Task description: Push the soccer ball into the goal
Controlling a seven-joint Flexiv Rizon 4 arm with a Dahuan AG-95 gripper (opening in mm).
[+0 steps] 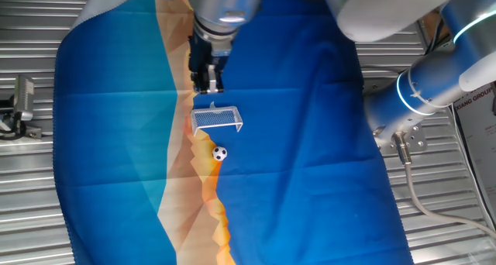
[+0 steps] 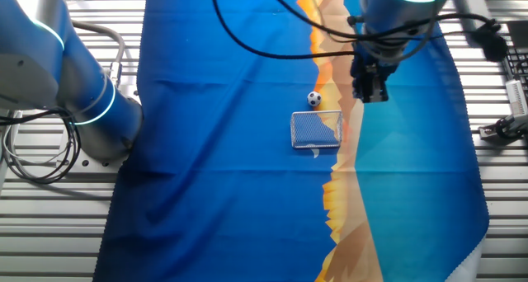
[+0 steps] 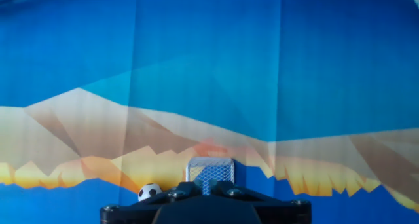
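Observation:
The soccer ball (image 1: 220, 153) is a tiny white ball with black patches, lying on the orange band of the blue cloth. The goal (image 1: 217, 118) is a small white frame with pale mesh, and the ball sits a short way in front of its mouth. My gripper (image 1: 208, 83) hangs above the cloth near the goal, with its fingers close together and holding nothing. The other fixed view shows the ball (image 2: 314, 99), the goal (image 2: 317, 129) and the gripper (image 2: 371, 92). The hand view shows the ball (image 3: 150, 192) left of the goal (image 3: 210, 170), just beyond the gripper (image 3: 203, 188).
The blue cloth (image 1: 310, 141) with an orange and tan mountain print covers the slatted metal table (image 1: 31, 187). The arm's base (image 2: 74, 101) stands at the cloth's edge. Cables (image 2: 33, 162) lie beside it, and a small metal fixture (image 1: 22, 102) sits off the cloth.

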